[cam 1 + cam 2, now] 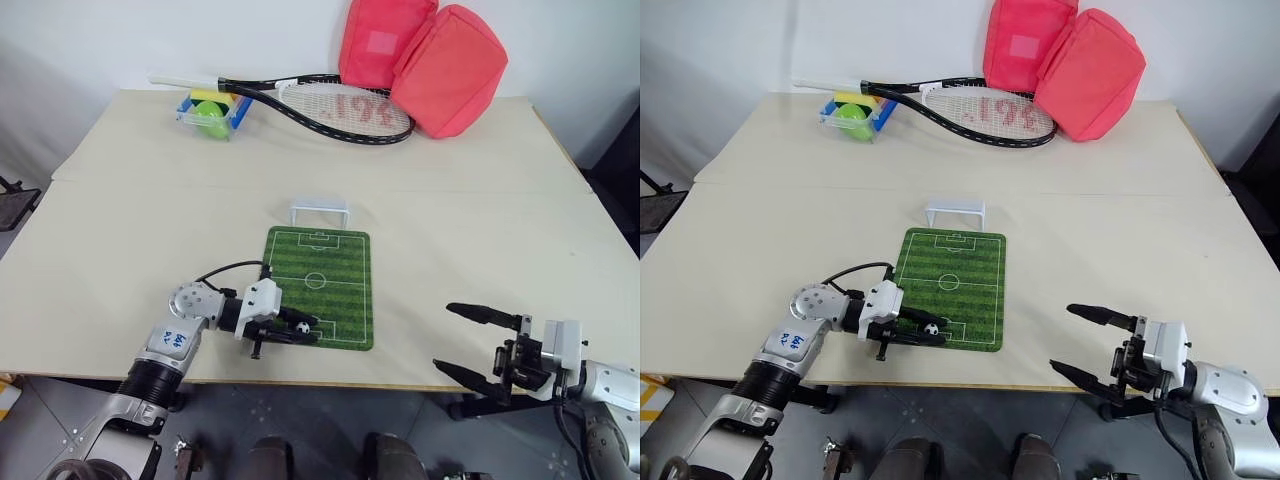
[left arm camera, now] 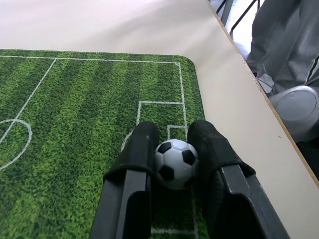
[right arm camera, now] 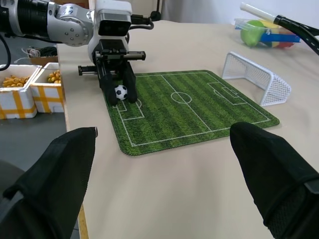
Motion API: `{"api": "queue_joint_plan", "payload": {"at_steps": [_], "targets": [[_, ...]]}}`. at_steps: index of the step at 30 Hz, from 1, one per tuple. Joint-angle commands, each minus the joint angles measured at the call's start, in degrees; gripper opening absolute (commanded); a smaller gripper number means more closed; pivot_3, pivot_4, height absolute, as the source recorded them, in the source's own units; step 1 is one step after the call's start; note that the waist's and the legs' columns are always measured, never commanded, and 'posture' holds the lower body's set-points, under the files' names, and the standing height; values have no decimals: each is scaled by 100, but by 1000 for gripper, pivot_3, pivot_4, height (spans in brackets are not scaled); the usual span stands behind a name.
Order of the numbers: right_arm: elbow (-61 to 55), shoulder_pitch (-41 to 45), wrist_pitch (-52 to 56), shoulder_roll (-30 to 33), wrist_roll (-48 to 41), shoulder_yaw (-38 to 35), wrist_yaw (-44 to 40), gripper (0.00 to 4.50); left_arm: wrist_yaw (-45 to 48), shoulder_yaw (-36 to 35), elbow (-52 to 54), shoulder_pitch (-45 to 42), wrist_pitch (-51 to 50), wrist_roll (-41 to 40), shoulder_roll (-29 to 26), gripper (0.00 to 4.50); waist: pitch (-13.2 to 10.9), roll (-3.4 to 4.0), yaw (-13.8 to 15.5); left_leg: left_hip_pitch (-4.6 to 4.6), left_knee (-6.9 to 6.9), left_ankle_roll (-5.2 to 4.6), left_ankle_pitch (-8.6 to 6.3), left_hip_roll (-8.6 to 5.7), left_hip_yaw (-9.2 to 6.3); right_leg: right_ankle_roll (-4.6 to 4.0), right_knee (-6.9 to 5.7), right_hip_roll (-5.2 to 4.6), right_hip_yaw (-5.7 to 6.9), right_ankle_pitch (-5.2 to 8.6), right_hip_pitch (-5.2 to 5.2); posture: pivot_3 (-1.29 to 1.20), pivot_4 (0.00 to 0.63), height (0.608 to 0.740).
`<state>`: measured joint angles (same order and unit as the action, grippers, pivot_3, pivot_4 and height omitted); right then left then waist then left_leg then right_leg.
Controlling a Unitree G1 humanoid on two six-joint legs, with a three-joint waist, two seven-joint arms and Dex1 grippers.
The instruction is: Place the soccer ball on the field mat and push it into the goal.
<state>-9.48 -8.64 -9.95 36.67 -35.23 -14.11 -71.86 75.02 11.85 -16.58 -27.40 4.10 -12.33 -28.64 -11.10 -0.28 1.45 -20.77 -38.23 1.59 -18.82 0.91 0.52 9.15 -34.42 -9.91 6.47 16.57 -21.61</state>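
1 soccer ball (image 2: 175, 162), 1 mat (image 1: 322, 285), 1 goal (image 1: 319, 211), 1 racket (image 1: 320, 106), 2 pink bags (image 1: 425, 58).

The pale bench (image 1: 120, 240) carries the mat (image 1: 330, 270) near its front edge, with the goal (image 1: 319, 211) just beyond the mat's far end. At the back lie a racket (image 1: 330, 108), a clear tray (image 1: 212, 112) and two pink bags (image 1: 425, 55).
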Motion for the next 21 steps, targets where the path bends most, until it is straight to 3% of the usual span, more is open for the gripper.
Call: {"api": "queue_joint_plan", "payload": {"at_steps": [1, 2, 17, 21], "targets": [[-206, -21, -43, -56, -42, -42, 50, 4500, -24, -45, 50, -17, 69, -53, 50, 1810, 0, 0, 0, 0, 0, 0, 0, 0, 0, 0, 0, 0, 0, 0, 0, 0, 150, 740], [-202, 4, -32, -70, -35, -18, 61, 4500, -49, -87, 52, -32, 112, -83, 78, 2099, 0, 0, 1, 0, 0, 0, 0, 0, 0, 0, 0, 0, 0, 0, 0, 0, 150, 740], [-66, 268, 47, -123, 9, 134, 50, 4500, 183, -702, 707, 46, 62, -860, -69, 2099, 0, 0, -4, 0, -2, 0, 0, 0, -1, 0, 0, 0, 0, 0, 0, 0, 150, 740], [-40, 371, 93, -92, -77, 133, -6, 4500, 359, -1264, 1747, 474, -697, -1610, -715, 2099, -1, 0, -39, -1, 2, 0, 0, 2, -2, 0, 1, 0, 0, 0, -1, 0, 150, 740]]}}
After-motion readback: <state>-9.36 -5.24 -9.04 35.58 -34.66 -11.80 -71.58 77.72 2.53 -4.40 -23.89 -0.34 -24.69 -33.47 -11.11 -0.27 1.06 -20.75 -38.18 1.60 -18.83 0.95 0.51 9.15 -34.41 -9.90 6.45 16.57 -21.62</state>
